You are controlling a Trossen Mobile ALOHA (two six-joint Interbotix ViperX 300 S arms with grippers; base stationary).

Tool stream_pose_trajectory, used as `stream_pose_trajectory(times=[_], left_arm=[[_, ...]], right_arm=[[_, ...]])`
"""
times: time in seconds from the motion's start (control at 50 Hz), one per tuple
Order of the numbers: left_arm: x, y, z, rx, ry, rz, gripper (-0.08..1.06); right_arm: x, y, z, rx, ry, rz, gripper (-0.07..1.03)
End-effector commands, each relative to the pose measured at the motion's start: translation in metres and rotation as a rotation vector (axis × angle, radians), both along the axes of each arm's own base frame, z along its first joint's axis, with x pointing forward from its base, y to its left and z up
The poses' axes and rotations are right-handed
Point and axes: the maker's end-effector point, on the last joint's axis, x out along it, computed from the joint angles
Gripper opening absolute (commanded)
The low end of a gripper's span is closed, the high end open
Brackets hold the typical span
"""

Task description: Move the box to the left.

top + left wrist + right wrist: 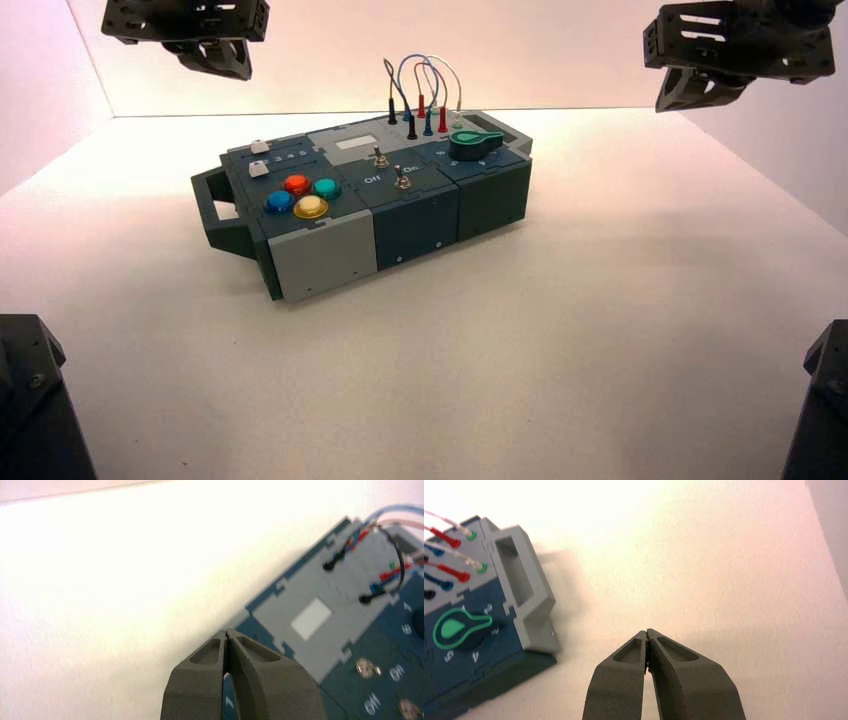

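Fingers (200, 680) of both grippers sit shut, holding nothing, above the table (450, 370)

Seemingly matte-black, slotted pincer (225, 55) housings.

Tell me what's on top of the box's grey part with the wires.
That grey part bears a blank white label and red, blue, black and white plugs. The sockets' insides are covered by the plugs.

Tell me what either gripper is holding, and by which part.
Nothing is held: the left gripper and right gripper are shut on nothing, above the table, apart from the box.
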Motion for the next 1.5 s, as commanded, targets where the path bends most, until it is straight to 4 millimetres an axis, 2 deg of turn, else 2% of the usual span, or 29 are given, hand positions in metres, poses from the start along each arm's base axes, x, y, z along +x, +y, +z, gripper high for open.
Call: stream_pose_trajectory(times=[0.02, 0.26, 0.36, 0.64, 0.84, 1.1, 1.28, 1.5], left_arm=[[-0.003, -0.003, 0.019, -0.014, -0.016, -0.012, -0.03], [-0.024, -0.002, 0.008, -0.031, 0.074, -0.001, -0.03], [-0.031, -0.002, 0.005, -0.031, 0.103, -0.005, -0.03], [-0.062, 0.004, -0.021, -0.037, 0.219, 0.021, -0.03], [-0.078, 0.006, -0.021, -0.04, 0.239, 0.018, -0.03], [-0.092, 0.008, -0.02, -0.056, 0.261, 0.033, -0.03], [-0.096, 0.008, -0.029, -0.049, 0.302, 0.036, -0.03], [-0.099, 0.009, -0.041, -0.037, 0.356, 0.038, -0.03]], right_arm=[[0.016, 0.002, 0.009, -0.001, -0.034, 0.003, -0.02], [0.036, 0.005, -0.005, -0.011, 0.016, 0.014, -0.02], [0.045, 0.006, -0.006, -0.011, 0.014, 0.013, -0.02], [0.07, 0.009, -0.007, -0.018, 0.019, 0.026, -0.02], [0.085, 0.011, -0.014, -0.028, 0.032, 0.035, -0.02], [0.117, 0.015, -0.021, -0.036, 0.026, 0.044, -0.02], [0.127, 0.017, -0.032, -0.036, 0.061, 0.05, -0.02], [0.136, 0.02, -0.036, -0.035, 0.075, 0.055, -0.02]])
